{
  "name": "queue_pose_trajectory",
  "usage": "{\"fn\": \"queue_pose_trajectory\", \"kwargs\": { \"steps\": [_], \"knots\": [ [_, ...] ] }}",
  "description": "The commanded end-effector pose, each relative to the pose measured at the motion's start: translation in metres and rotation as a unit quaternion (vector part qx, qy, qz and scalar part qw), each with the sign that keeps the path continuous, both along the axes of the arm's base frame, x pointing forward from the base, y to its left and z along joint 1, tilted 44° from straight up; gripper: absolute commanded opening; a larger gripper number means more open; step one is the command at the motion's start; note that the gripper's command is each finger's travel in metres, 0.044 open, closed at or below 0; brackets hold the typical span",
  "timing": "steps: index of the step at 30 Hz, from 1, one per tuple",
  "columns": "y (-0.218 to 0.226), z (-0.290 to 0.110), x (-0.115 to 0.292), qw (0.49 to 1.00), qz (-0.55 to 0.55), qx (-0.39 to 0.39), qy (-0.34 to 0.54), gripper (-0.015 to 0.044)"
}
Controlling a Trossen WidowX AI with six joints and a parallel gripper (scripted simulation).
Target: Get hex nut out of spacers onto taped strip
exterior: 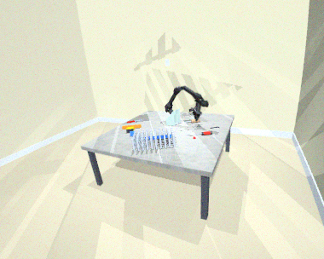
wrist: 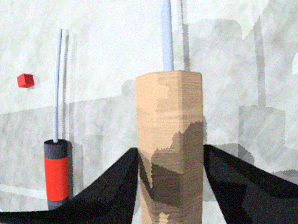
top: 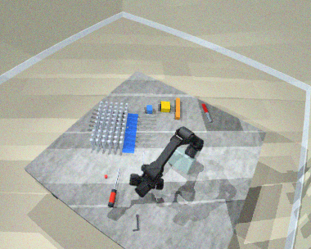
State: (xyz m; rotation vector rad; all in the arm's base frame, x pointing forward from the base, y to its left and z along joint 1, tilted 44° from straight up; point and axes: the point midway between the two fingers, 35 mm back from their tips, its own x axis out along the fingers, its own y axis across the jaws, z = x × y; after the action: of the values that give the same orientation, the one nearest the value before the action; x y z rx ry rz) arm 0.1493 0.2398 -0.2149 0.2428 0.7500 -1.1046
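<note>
My gripper [top: 145, 185] [exterior: 195, 114] [wrist: 170, 152] is shut on the tan wooden handle [wrist: 169, 129] of a tool. The tool's thin metal rod [wrist: 166, 16] points away from me, low over the table. The field of standing metal spacers [top: 109, 126] [exterior: 151, 141] is at the table's left part, well away from my gripper. The blue taped strip [top: 130, 133] [exterior: 162, 137] lies along the field's right side. The hex nut is not visible among the spacers.
A red-handled screwdriver [top: 112, 197] [wrist: 56, 165] and a small red cube [top: 105, 176] [wrist: 25, 80] lie to my left. A dark hex key [top: 137, 222] lies near the front edge. A blue cube [top: 149, 109], a yellow cube [top: 165, 106], an orange bar [top: 178, 108] and a red-handled tool [top: 205, 111] lie at the back.
</note>
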Motion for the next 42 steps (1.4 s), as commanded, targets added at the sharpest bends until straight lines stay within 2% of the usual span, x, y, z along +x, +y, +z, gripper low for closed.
{"fn": "queue_pose_trajectory", "kwargs": {
  "steps": [1,42],
  "knots": [
    [-0.003,-0.003,0.001,1.0,0.005,-0.002,-0.001,0.0],
    [-0.035,-0.032,-0.006,1.0,0.005,-0.002,-0.001,0.0]
  ]
}}
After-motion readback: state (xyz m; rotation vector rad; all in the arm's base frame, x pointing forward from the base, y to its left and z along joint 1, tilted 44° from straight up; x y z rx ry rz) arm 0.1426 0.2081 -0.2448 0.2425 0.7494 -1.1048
